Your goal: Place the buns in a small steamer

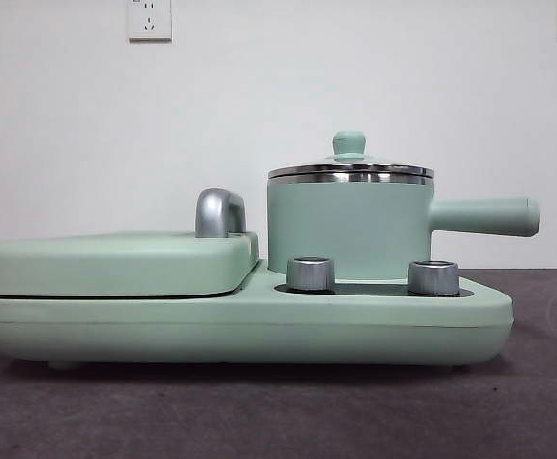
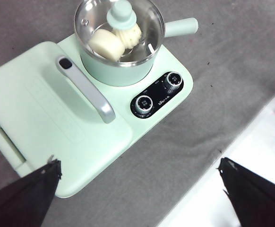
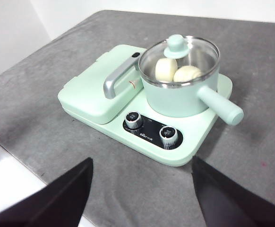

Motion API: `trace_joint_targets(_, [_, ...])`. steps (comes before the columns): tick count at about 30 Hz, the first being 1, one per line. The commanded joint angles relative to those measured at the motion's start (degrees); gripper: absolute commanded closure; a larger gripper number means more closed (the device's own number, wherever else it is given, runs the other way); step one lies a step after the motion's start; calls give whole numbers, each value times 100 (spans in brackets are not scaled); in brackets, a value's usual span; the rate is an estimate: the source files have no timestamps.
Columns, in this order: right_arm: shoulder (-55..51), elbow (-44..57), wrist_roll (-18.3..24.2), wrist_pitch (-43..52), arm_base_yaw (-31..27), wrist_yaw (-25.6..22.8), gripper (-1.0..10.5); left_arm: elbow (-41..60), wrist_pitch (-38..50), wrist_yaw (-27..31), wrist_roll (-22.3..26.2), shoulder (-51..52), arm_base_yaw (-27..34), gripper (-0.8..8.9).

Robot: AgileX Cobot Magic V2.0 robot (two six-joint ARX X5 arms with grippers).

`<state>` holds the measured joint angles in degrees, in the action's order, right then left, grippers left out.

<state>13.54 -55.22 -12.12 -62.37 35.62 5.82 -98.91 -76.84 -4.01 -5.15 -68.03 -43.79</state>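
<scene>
Looking from left to right across the table, you first meet the flat griddle lid (image 1: 116, 263) with its chrome handle (image 1: 219, 212), then the small steamer (image 1: 350, 225) on the right half of the mint-green cooker base (image 1: 240, 325), its straight side handle (image 1: 484, 216) pointing right and two steel knobs (image 1: 310, 273) in front of it.

Both buns already lie inside the steamer, under its glass lid. From the left wrist view, the smooth cream-white bun (image 2: 107, 44) sits touching the pleated bun (image 2: 128, 34), partly hidden by the green lid knob (image 2: 121, 15). From the right wrist view, the same pair shows through the glass (image 3: 166, 69).

Your left gripper (image 2: 140, 198) hangs high above the table, jaws spread wide and holding nothing, with the steamer well apart from it. Your right gripper (image 3: 142, 194) is likewise parted and empty, pulled back from the cooker, the steamer far ahead of it.

The buns look soft and light, so any regrasp would want a gentle pinch across their sides. The lid would be lifted by its knob. The task appears done.
</scene>
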Motion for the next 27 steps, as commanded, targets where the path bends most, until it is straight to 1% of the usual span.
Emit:
trace_joint_targets(1, [22,-37,131,129,42,17,617,1211,763,-7,-334,929,-55,224])
trace_joint_targets(5, [22,-37,240,223,42,35,618,2756,1805,-4,-719,2225,-55,224])
trace_joint_targets(8, [22,-37,256,247,42,39,618,3639,2444,-2,-1224,3036,-52,223])
trace_joint_targets(10, [22,-37,251,258,42,37,618,4017,2715,-2,-1493,3429,-52,223])
trace_joint_targets(12, [22,-37,249,275,42,35,618,4301,2828,20,-1659,3775,-52,226])
trace_joint_targets(13, [22,-37,247,286,42,35,618,4374,2815,68,-1740,3880,-52,256])
trace_joint_targets(14, [22,-37,247,297,42,31,618,4415,2758,109,-1799,3956,-52,331])
trace_joint_targets(15, [22,-37,238,306,42,13,618,4417,2688,142,-1808,3993,-52,439])
trace_joint_targets(16, [22,-37,221,313,37,13,662,4417,2629,146,-1781,4015,-52,619])
trace_joint_targets(17, [22,-37,210,313,37,17,814,4417,2586,146,-1740,4028,-52,821])
trace_joint_targets(18, [22,-37,216,310,37,20,973,4417,2566,151,-1727,4039,-52,782])
trace_joint_targets(19, [22,-37,236,323,37,20,917,4417,2562,166,-1687,4039,-48,795])
trace_joint_targets(27, [20,-37,210,326,37,13,929,4417,2570,162,-1696,4039,-48,793])
